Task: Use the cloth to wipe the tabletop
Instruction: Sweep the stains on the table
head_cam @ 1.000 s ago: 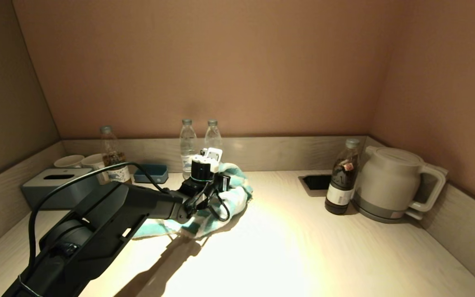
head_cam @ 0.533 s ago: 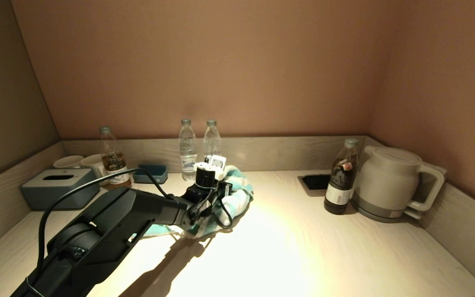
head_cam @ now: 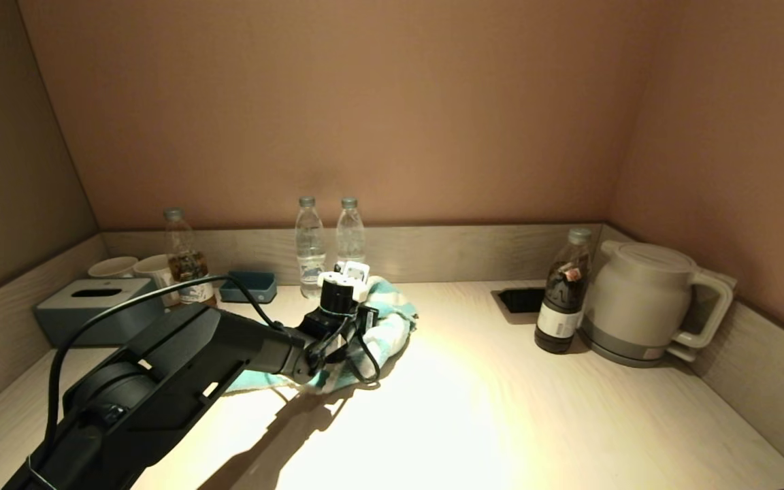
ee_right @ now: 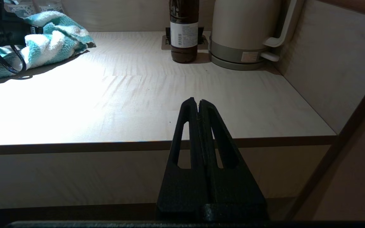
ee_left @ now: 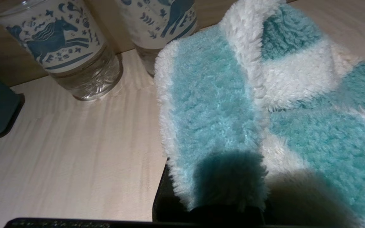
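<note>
A fluffy teal-and-white cloth (head_cam: 392, 327) lies bunched on the light wooden tabletop (head_cam: 501, 408), left of the middle near the back. My left gripper (head_cam: 365, 309) reaches over it and is shut on the cloth. In the left wrist view the cloth (ee_left: 208, 95) comes out of the jaws and hides the fingertips. It also shows in the right wrist view (ee_right: 52, 34). My right gripper (ee_right: 198, 103) is shut and empty, parked beyond the table's front edge at the right.
Two water bottles (head_cam: 309, 245) stand just behind the cloth. A tea bottle (head_cam: 184, 262), cups (head_cam: 116, 265), a tissue box (head_cam: 92, 309) and a blue tray (head_cam: 249, 286) stand back left. A dark bottle (head_cam: 559, 299), a kettle (head_cam: 650, 306) and a socket recess (head_cam: 521, 299) are back right.
My left arm swung a little to the right with the cloth, then back to the left. The cloth has hardly shifted. The right arm has not moved.
</note>
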`<state>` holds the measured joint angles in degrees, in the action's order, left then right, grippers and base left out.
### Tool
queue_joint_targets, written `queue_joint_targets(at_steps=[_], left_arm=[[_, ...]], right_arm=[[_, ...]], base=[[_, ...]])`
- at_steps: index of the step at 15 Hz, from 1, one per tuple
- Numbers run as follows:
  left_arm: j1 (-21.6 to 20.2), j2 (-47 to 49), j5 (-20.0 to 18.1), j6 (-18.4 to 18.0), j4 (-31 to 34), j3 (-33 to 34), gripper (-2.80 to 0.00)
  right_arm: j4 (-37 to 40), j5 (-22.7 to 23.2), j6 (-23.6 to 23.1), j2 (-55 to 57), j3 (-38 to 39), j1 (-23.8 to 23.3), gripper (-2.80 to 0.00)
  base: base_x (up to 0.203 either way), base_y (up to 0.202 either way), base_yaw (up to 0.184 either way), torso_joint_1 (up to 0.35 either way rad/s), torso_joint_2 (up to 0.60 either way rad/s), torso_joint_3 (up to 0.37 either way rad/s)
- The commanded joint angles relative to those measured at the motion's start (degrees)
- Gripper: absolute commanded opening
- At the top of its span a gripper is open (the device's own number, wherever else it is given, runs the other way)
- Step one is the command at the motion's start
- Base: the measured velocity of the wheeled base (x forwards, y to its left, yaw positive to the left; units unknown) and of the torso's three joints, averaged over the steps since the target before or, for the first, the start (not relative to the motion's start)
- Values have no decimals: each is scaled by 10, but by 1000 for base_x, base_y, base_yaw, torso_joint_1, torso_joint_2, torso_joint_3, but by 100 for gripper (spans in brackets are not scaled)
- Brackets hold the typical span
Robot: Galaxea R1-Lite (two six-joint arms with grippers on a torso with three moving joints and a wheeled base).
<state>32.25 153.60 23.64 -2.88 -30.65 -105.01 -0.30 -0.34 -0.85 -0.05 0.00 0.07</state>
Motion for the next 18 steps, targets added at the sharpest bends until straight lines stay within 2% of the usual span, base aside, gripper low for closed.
queue_joint_targets(at_steps=[1,6,8,15,18], left_arm=[[3,-29,8,1,-1,30,-280],[5,-52,27,2,-3,73,-280],[5,-88,36,4,-4,137,-280],[2,-140,62,7,-7,229,-280],[-12,-168,79,9,-7,270,-280]], right_arm=[[-1,0,0,0,0,0,-280],[-1,1,0,0,0,0,-280],[-1,0,0,0,0,0,-280],[-1,1,0,0,0,0,-280],[-1,1,0,0,0,0,-280]], base=[[0,0,0,0,0,0],[0,0,0,0,0,0],[0,0,0,0,0,0],[0,0,0,0,0,0],[0,0,0,0,0,0]])
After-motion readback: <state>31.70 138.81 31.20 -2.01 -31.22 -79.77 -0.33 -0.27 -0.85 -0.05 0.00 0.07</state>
